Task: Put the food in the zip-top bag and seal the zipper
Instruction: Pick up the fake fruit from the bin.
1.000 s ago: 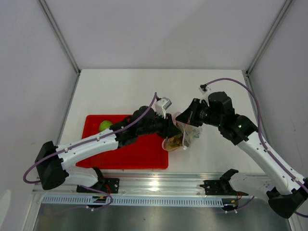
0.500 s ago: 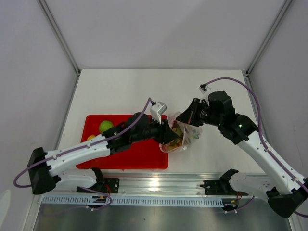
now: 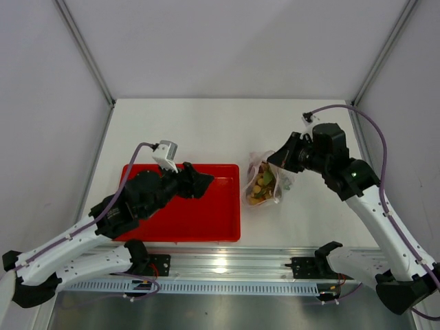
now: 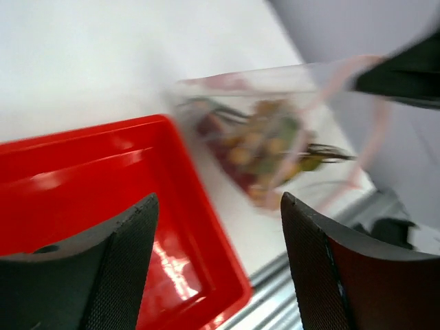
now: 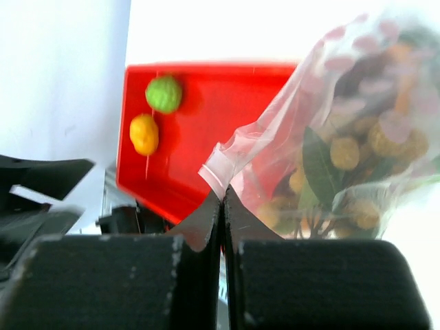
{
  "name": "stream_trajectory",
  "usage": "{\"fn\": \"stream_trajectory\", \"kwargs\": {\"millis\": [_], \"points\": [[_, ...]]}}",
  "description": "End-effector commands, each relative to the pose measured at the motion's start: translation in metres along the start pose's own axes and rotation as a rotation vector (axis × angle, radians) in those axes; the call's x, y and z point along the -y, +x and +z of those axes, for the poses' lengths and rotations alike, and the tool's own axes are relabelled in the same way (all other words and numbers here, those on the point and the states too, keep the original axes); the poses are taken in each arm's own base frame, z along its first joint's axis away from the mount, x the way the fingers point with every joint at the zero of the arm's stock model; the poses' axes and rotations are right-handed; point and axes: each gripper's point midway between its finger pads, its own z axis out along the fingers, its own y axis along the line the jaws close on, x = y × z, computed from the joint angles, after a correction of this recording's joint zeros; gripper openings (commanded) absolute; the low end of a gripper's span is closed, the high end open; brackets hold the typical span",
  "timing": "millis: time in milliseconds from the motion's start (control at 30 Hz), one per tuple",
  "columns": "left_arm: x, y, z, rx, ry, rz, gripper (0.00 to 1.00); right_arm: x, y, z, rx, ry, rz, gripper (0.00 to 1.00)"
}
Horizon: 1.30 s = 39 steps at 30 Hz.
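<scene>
Left hand [image 4: 218, 206] pulled back from clear crinkly zip-top bag [image 3: 263, 180] to red plastic tray [image 3: 213, 227], spread, empty. Right hand [image 5: 222, 199] stayed pinching bag's edge on desk [image 3: 206, 130]. Green ball [image 5: 163, 94] and yellow-orange ball [image 5: 144, 134] were left in tray, likely next.

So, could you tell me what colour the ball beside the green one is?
Yellow-orange; that ball shows best in the right wrist view.

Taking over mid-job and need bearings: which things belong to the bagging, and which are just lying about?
Job: zip-top bag, pinched by the right gripper; tan balls inside it; green ball and yellow-orange ball, not yet bagged; left gripper, open.
Lying about: red tray; metal rail.
</scene>
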Motion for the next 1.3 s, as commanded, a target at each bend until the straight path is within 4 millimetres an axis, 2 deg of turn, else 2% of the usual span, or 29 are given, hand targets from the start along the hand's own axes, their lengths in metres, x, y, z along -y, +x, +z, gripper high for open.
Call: {"fn": "stream_trajectory", "kwargs": {"millis": [0,33,67,133,167,233,267,433,633,933,1100,1267], "points": [[-0.071,0.017,-0.006,-0.027,-0.323,-0.024,0.74,-0.019,-0.031,-0.02,0.082,-0.058,-0.057,0.0],[-0.088,0.016,-0.008,-0.007,-0.404,-0.061,0.75,-0.018,-0.033,-0.021,0.088,-0.057,-0.061,0.0],[-0.103,0.025,-0.012,-0.04,-0.468,-0.061,0.75,-0.018,-0.034,-0.021,0.093,-0.061,-0.062,0.0],[-0.123,0.031,-0.016,-0.044,-0.559,-0.116,0.76,-0.019,-0.032,-0.022,0.083,-0.074,-0.061,0.0],[-0.142,0.036,-0.022,-0.058,-0.643,-0.136,0.76,-0.018,-0.03,-0.021,0.076,-0.074,-0.064,0.0],[-0.165,0.036,-0.028,-0.038,-0.739,-0.2,0.94,-0.018,-0.028,-0.02,0.07,-0.083,-0.067,0.0],[-0.173,0.039,-0.03,-0.044,-0.767,-0.225,1.0,-0.018,-0.028,-0.019,0.07,-0.085,-0.066,0.0],[-0.222,0.047,-0.038,-0.049,-0.956,-0.353,0.99,-0.016,-0.019,-0.014,0.053,-0.113,-0.056,0.0],[-0.256,0.059,-0.025,-0.054,-1.074,-0.437,1.0,-0.016,-0.017,-0.014,0.049,-0.123,-0.064,0.0],[-0.294,0.071,-0.02,-0.026,-1.215,-0.493,1.0,-0.01,-0.01,-0.011,0.035,-0.113,-0.072,0.0],[-0.313,0.078,-0.011,-0.056,-1.244,-0.507,1.0,-0.006,-0.008,-0.007,0.025,-0.108,-0.071,0.0],[-0.336,0.083,-0.011,-0.077,-1.311,-0.526,0.99,-0.004,-0.01,-0.006,0.026,-0.098,-0.082,0.0]]}}
